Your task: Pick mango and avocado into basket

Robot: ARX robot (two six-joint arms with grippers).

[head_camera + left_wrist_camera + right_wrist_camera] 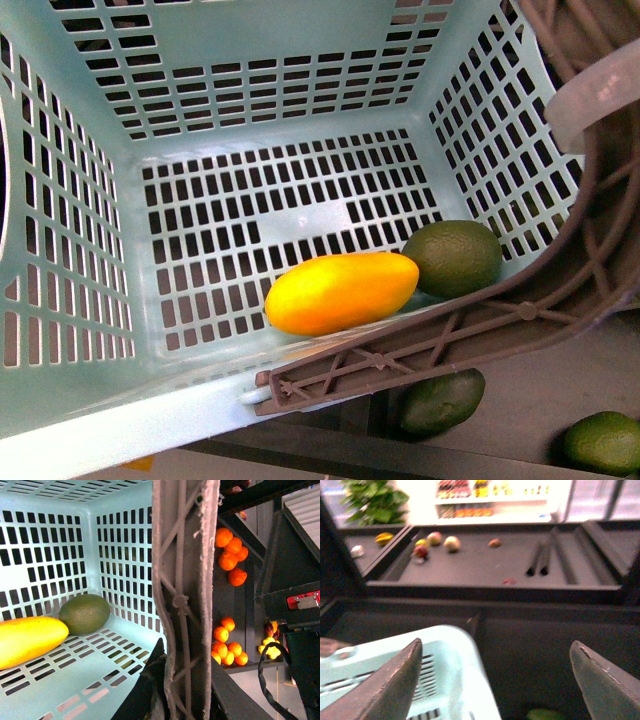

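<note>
The pale teal basket [300, 60] fills the front view. In it the yellow-orange mango [340, 292] lies on the slotted floor, touching the dark green avocado [455, 257] at the right wall. The left wrist view shows the same mango [27, 640] and avocado [85, 613] inside the basket [50, 540]. My left gripper [182, 680] is shut on the basket's brown lattice handle [182, 580]. My right gripper [495, 647] is open and empty, hanging above the basket's corner [455, 670] and the dark surface beside it.
Below the brown handle [450, 335], two more green fruits [443, 400] [603, 442] lie outside the basket. Oranges [230, 555] sit on dark shelves to one side. A dark display tray [485, 560] with scattered fruit stands ahead of the right gripper.
</note>
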